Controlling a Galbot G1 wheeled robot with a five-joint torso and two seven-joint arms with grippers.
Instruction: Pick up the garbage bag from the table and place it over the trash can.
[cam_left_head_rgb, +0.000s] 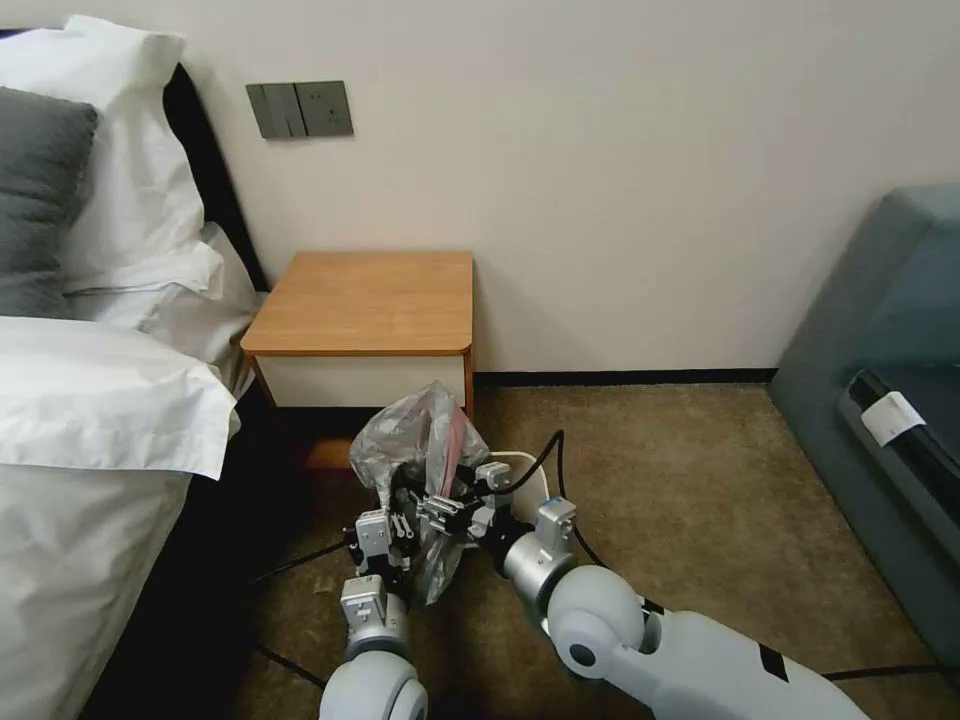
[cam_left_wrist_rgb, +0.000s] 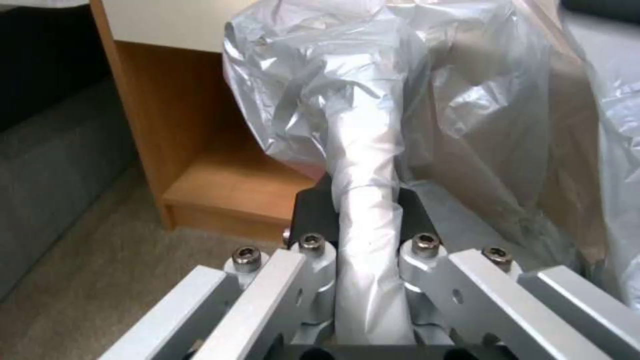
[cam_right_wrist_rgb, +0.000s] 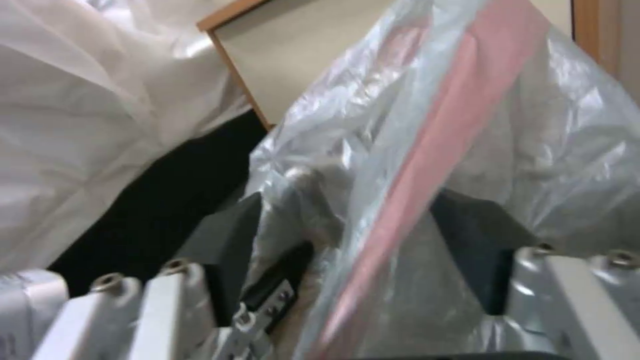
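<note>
The garbage bag (cam_left_head_rgb: 415, 440), crinkly grey film with a pink-red rim (cam_right_wrist_rgb: 427, 165), hangs just above the carpet in front of the table (cam_left_head_rgb: 365, 300), whose orange-brown top is bare. My left gripper (cam_left_head_rgb: 392, 512) is shut on a twisted strand of the bag (cam_left_wrist_rgb: 367, 165), pinched between its black fingertips (cam_left_wrist_rgb: 313, 210). My right gripper (cam_left_head_rgb: 452, 508) comes in from the right; its jaws stand wide apart with bag film and the pink rim lying between them (cam_right_wrist_rgb: 353, 235). A pale curved rim (cam_left_head_rgb: 525, 470) behind the right gripper looks like the trash can, mostly hidden.
A bed with white linen (cam_left_head_rgb: 90, 400) fills the left side. A grey upholstered seat (cam_left_head_rgb: 880, 400) stands at the right. Black cables (cam_left_head_rgb: 560, 470) trail over the brown carpet. The wall rises directly behind the table.
</note>
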